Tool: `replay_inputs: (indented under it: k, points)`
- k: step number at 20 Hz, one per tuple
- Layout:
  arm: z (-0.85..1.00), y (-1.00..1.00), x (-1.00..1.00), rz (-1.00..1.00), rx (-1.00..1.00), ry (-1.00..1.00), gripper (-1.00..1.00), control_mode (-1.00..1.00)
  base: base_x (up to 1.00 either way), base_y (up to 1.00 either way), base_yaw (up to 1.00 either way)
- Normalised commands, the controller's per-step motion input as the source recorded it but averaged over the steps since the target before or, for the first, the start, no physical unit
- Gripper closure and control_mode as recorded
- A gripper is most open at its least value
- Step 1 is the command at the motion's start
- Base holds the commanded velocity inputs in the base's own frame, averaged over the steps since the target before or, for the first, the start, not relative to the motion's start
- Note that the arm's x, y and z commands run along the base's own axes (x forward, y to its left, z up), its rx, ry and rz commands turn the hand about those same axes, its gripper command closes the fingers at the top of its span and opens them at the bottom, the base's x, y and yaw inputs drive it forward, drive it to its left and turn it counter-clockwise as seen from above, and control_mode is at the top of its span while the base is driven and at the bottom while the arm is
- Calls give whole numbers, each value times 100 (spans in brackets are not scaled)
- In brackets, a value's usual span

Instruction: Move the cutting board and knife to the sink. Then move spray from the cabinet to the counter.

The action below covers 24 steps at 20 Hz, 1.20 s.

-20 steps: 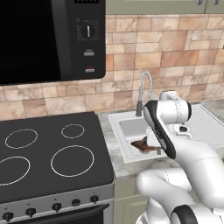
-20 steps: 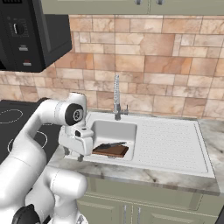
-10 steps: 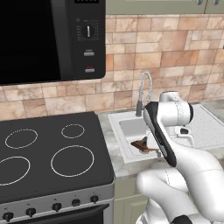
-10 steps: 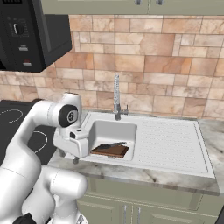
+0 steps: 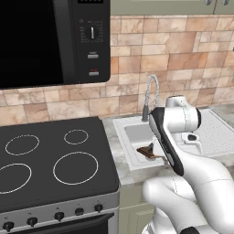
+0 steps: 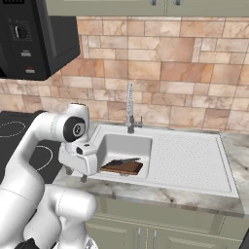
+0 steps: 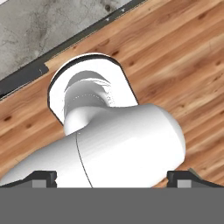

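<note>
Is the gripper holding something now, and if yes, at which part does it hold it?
Nothing is held. The gripper is open with empty fingers; the cutting board and knife lie in the sink.

I see even, soft rendered light in all views; no glare; only faint shadow inside sink basin (image 6: 127, 146); edges sharp, no blur, no lens distortion; microwave front (image 5: 27, 41) very dark, without detail.

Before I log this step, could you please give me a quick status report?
Gripper open, empty, left of the sink. Cutting board in the basin, knife on it. Cabinet doors shut; nothing in the way.
</note>
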Motion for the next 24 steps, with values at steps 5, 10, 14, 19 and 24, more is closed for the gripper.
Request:
replay_inputs:
  k: [5, 10, 14, 19, 24]
  points:
    - [0, 0, 0, 0, 0, 0, -100, -100, 0, 0, 0]
    - [0, 0, 0, 0, 0, 0, -100, -100, 0, 0, 0]
    - [0, 0, 0, 0, 0, 0, -100, -100, 0, 0, 0]
    - [0, 0, -4, 0, 0, 0, -100, 100, -21, 0, 0]
    - [0, 0, 0, 0, 0, 0, -100, 100, -57, 0, 0]
